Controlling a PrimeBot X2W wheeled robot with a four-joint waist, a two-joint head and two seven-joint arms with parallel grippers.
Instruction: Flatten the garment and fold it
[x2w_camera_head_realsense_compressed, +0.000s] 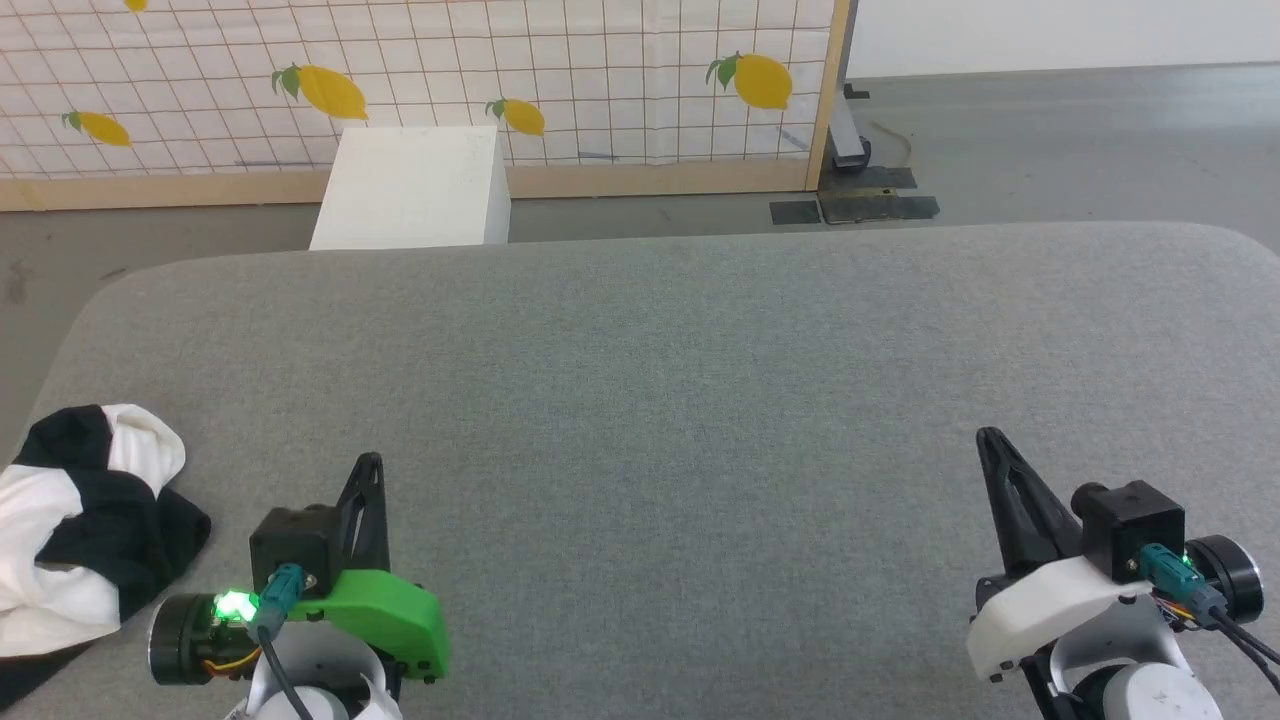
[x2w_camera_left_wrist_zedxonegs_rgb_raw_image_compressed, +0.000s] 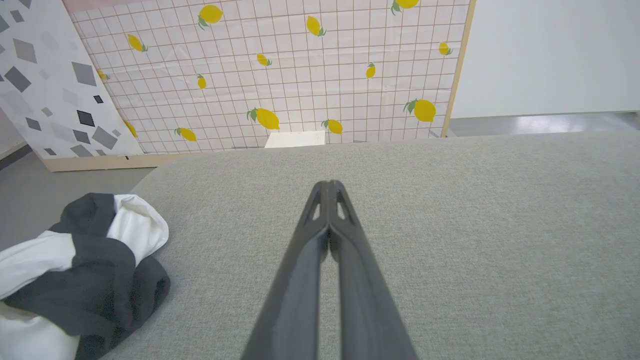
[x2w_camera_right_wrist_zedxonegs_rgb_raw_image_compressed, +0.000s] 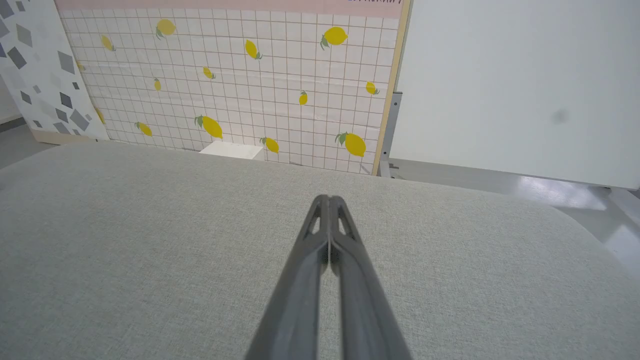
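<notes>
Garment (x2w_camera_head_realsense_compressed: 90, 520) crumpled, L table (x2w_camera_head_realsense_compressed: 650, 400) edge, head/L-wrist views; R-wrist: closed R claw (x2w_camera_right_wrist_zedxonegs_rgb_raw_image_compressed: 329, 200).

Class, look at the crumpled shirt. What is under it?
The shirt lies bunched on the grey table, at its left edge. Its folds hide the surface beneath, so anything else under there cannot be seen.

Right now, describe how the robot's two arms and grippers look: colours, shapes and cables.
The left gripper and the right gripper each have two long, dark, tapering fingers with slotted tips. The left's shell is bright green, the right's white. Each carries a black camera box, a teal plug with a dark cable, and a green light.
</notes>
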